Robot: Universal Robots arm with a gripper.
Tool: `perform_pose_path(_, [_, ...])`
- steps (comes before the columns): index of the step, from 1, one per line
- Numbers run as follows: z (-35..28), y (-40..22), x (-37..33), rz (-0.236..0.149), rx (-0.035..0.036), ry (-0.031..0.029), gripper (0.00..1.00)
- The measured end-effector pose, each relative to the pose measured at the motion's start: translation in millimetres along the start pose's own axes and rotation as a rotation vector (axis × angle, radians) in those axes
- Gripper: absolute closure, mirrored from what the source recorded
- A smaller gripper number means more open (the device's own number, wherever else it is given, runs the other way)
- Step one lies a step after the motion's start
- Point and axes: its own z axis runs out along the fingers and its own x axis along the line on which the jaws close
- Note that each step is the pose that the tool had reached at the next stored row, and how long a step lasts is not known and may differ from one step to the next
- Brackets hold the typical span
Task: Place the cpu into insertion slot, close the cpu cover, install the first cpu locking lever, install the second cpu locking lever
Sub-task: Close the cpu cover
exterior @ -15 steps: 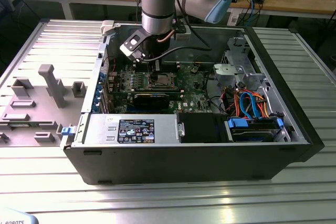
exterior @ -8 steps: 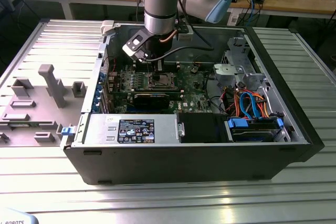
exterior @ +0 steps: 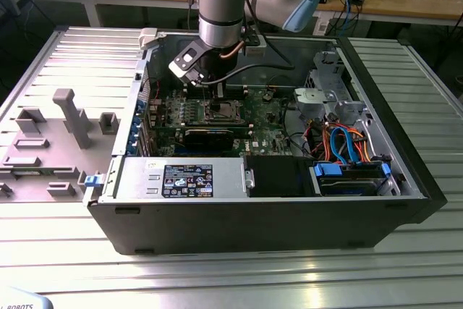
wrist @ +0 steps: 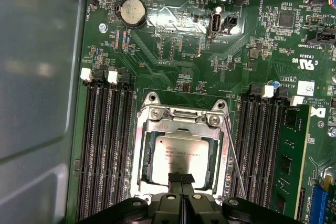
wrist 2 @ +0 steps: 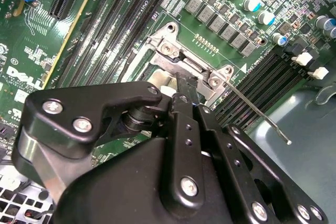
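Arm's over the open computer case (exterior: 253, 222) on the ribbed surface (exterior: 231, 280), and in the exterior view its wrist blocks the far part of the motherboard (exterior: 268, 117). The insertion slot (exterior: 221, 111) sits mid-board, too small there to tell chip from frame. In the second wrist view the tool's (wrist 2: 185, 85) black body covers most of the socket, leaving just the hinge end with 2 screws and a thin locking lever (wrist 2: 262, 118) slanting out over the memory slots. The first wrist view gives the clear look: the cpu (wrist: 178, 153) lies seated in the slot, with the cpu cover (wrist: 143, 161) down around it, chip showing through the window. The tool (wrist: 181, 178) has its 2 fingers pressed together, holding nothing, tips at the chip's edge. Whether they press the cover I can't tell
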Motion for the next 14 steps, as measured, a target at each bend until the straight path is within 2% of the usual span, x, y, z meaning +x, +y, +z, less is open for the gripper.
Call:
perform_pose_path(6, [-0.1, 4.3, -0.4, 0.0, 0.0, 0.0, 0.89])
perform_pose_path(14, [-0.1, 4.9, -0.5, 0.0, 0.0, 0.0, 0.89])
